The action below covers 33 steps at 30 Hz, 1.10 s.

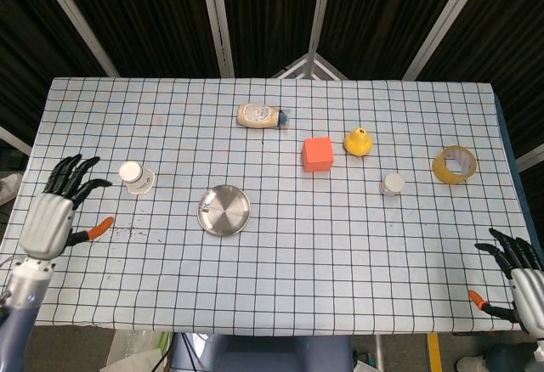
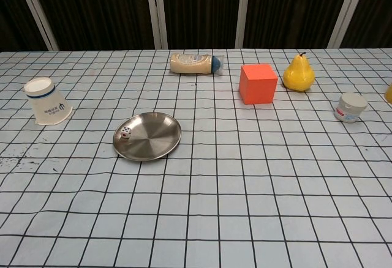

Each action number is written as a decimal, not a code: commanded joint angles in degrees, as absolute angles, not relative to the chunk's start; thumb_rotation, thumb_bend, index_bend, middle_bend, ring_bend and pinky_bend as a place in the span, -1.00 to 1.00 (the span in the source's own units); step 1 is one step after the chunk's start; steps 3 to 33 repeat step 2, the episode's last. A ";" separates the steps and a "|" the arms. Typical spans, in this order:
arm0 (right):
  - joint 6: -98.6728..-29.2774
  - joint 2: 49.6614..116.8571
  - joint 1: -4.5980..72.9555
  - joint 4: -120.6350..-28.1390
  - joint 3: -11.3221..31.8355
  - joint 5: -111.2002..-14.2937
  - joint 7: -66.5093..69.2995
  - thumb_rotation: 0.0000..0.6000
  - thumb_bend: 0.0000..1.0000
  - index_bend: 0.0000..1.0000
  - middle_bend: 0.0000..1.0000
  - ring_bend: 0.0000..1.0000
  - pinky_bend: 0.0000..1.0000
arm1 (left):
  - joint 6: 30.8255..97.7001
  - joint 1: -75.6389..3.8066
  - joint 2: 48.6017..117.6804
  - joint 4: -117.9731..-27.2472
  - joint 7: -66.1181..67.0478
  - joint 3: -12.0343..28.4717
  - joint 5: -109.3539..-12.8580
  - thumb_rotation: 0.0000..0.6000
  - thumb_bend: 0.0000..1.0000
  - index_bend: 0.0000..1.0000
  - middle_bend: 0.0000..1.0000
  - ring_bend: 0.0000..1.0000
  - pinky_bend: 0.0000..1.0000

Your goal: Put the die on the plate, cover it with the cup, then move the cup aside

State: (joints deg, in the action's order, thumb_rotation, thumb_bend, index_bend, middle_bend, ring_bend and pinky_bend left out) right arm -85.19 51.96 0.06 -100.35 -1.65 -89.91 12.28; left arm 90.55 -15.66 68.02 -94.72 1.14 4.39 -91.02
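A small white die lies on the left part of the round metal plate, which shows in the head view as the plate. The white paper cup stands upside down left of the plate, also seen as the cup. My left hand hovers open near the table's left edge, apart from the cup, fingers spread. My right hand is open at the table's near right corner, holding nothing. Neither hand shows in the chest view.
A lying sauce bottle, an orange cube, a yellow pear, a small white jar and a roll of yellow tape spread across the far and right side of the checked tablecloth.
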 commanded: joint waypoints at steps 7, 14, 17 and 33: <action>-88.73 52.49 -1.11 -101.10 -0.85 -91.61 10.00 1.00 -0.54 -0.50 -0.81 -0.84 -1.00 | 104.13 -3.43 62.33 -102.67 8.00 -0.82 -92.65 1.00 -0.39 -0.39 -0.87 -1.00 -0.96; -88.73 52.49 -1.11 -101.10 -0.85 -91.61 10.00 1.00 -0.54 -0.50 -0.81 -0.84 -1.00 | 104.13 -3.43 62.33 -102.67 8.00 -0.82 -92.65 1.00 -0.39 -0.39 -0.87 -1.00 -0.96; -88.73 52.49 -1.11 -101.10 -0.85 -91.61 10.00 1.00 -0.54 -0.50 -0.81 -0.84 -1.00 | 104.13 -3.43 62.33 -102.67 8.00 -0.82 -92.65 1.00 -0.39 -0.39 -0.87 -1.00 -0.96; -88.73 52.49 -1.11 -101.10 -0.85 -91.61 10.00 1.00 -0.54 -0.50 -0.81 -0.84 -1.00 | 104.13 -3.43 62.33 -102.67 8.00 -0.82 -92.65 1.00 -0.39 -0.39 -0.87 -1.00 -0.96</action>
